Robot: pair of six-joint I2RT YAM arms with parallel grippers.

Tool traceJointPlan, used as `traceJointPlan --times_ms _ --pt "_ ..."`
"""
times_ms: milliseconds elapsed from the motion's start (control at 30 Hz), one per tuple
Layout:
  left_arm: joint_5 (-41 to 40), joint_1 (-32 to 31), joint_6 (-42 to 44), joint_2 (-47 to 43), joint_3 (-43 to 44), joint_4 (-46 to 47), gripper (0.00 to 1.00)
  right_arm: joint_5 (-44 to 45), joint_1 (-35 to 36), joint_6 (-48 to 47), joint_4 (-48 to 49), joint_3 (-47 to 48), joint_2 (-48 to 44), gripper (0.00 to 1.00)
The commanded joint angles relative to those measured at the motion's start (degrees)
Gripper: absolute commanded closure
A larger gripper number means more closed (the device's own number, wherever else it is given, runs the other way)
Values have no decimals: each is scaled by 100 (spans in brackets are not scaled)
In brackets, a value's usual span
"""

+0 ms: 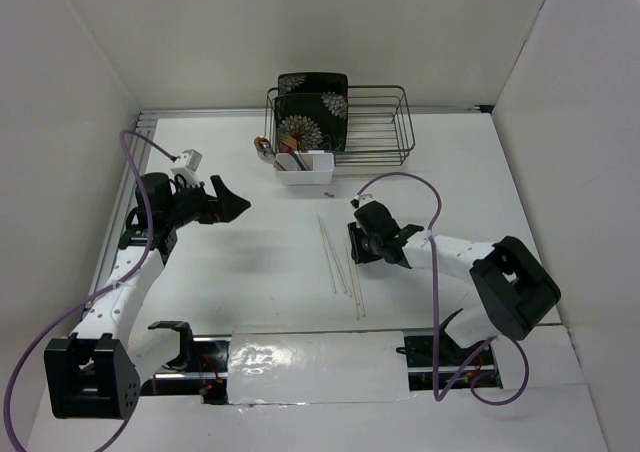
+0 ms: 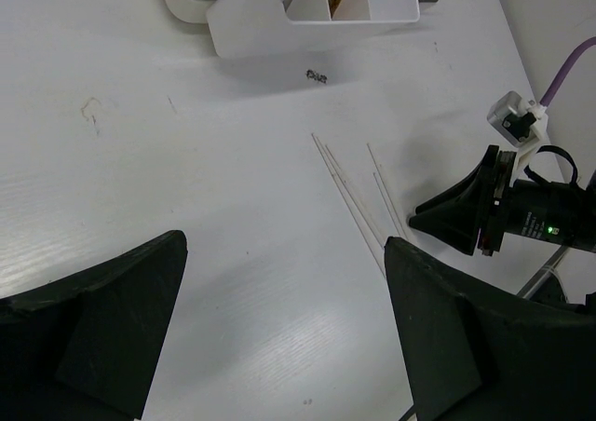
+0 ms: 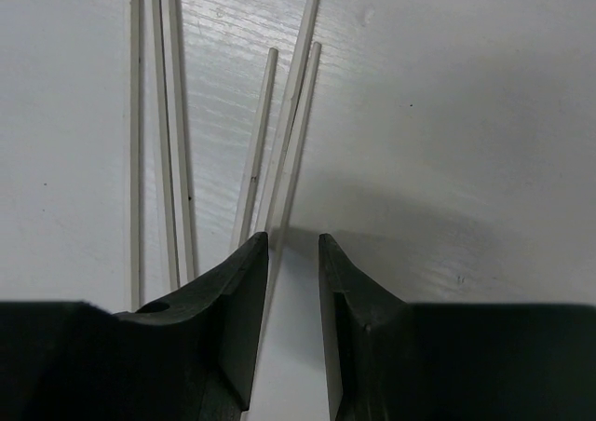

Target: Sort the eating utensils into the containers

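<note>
White chopsticks (image 1: pixel 340 264) lie loose on the table (image 1: pixel 250 272), seen from above. They are in front of the white caddy (image 1: pixel 305 176), which sits right by the wire rack (image 1: pixel 385 122) with dark plates (image 1: pixel 312 112). The left claw (image 1: pixel 230 201) hangs off to the left. The right claw (image 1: pixel 357 240) is low at the chopsticks.

Left wrist view: the left claw's fingers (image 2: pixel 112 319) stand wide apart over bare table, holding nothing.

Right wrist view: the right claw's fingers (image 3: pixel 233 309) are close together, with a chopstick along the left finger's edge and bare table in the rest of the gap. They squeeze nothing.

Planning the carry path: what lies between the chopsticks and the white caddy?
Only a small dark speck on bare table, nearer the caddy; left wrist view shows it.
</note>
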Motion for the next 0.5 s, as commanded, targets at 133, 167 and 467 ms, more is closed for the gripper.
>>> traceJointPlan --times_ms 133,167,467 --pt "-36 -14 -19 -60 38 316 0 123 32 -85 178 59 378 68" --pt "-71 -22 -18 -51 72 299 0 124 23 -85 177 59 396 68" --pt "-106 -14 61 -113 55 272 0 677 67 -68 -253 251 554 78"
